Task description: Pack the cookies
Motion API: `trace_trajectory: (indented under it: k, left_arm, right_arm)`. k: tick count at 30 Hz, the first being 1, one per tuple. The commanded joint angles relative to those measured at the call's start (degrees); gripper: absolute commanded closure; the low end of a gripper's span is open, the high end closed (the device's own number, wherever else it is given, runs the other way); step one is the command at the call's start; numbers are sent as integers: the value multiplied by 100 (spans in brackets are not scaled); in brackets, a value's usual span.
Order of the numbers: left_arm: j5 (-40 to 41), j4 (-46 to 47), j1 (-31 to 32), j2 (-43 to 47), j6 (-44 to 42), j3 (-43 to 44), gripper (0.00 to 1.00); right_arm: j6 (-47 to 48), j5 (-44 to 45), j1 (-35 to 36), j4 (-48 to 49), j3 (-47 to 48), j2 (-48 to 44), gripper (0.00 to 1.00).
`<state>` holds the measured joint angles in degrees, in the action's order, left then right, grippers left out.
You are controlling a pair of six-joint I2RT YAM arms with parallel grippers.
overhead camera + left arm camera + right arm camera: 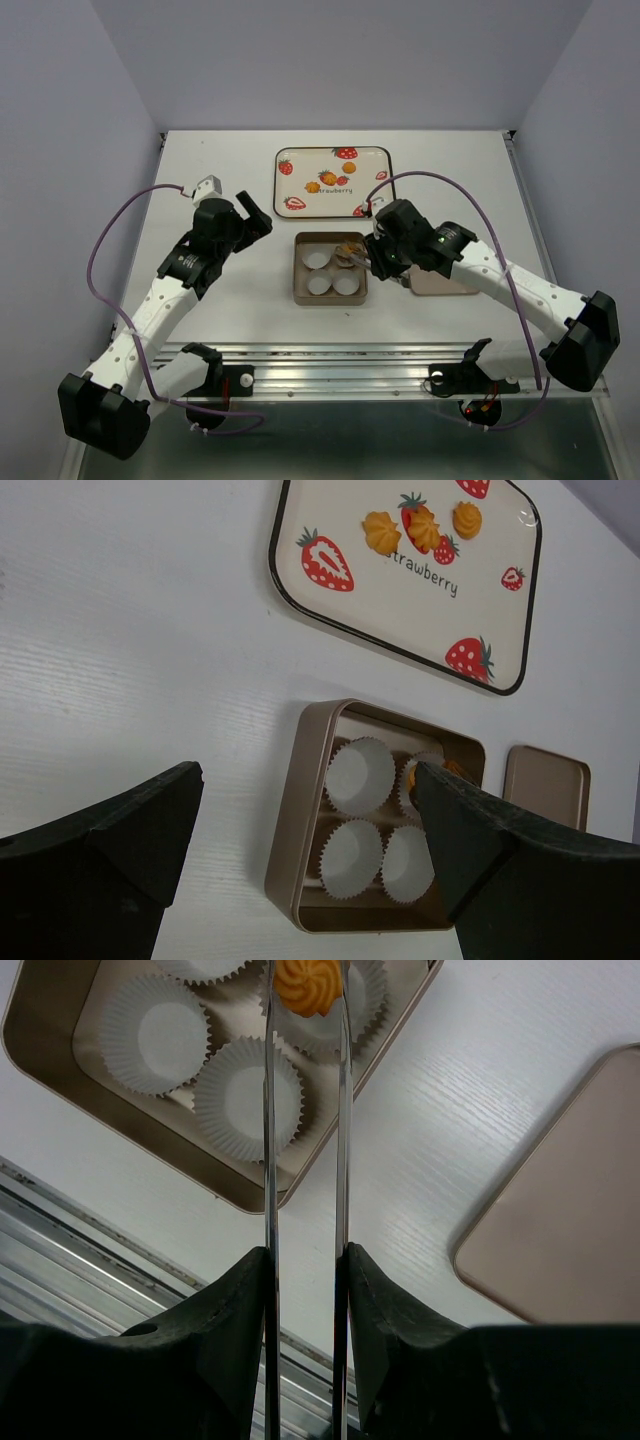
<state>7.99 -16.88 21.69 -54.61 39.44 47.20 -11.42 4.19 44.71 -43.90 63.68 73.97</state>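
Three small orange cookies (330,181) lie on the strawberry-print tray (300,158); they also show in the left wrist view (424,527). The square metal tin (300,272) holds four white paper cups. My right gripper (354,255) has thin metal blades shut on a fourth cookie (308,988), held over the tin's far-right cup (365,1000). A sliver of that cookie shows in the left wrist view (410,777). My left gripper (248,213) is open and empty, above the table left of the tin (288,825).
The tin's flat lid (440,284) lies on the table just right of the tin, under my right arm; it also shows in the right wrist view (565,1220). The metal rail (330,370) runs along the table's near edge.
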Motion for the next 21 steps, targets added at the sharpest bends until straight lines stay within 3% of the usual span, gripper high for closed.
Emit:
trace_trajectory:
  k: [1,21]
  left_arm:
    - [27,212,28,-6,-112,-71,1]
    - [115,203,19,47,-112,-97,1]
  right_arm:
    - [-18,170,47,-13,13,-67,68]
    - [70,135,47,197,39,240,67]
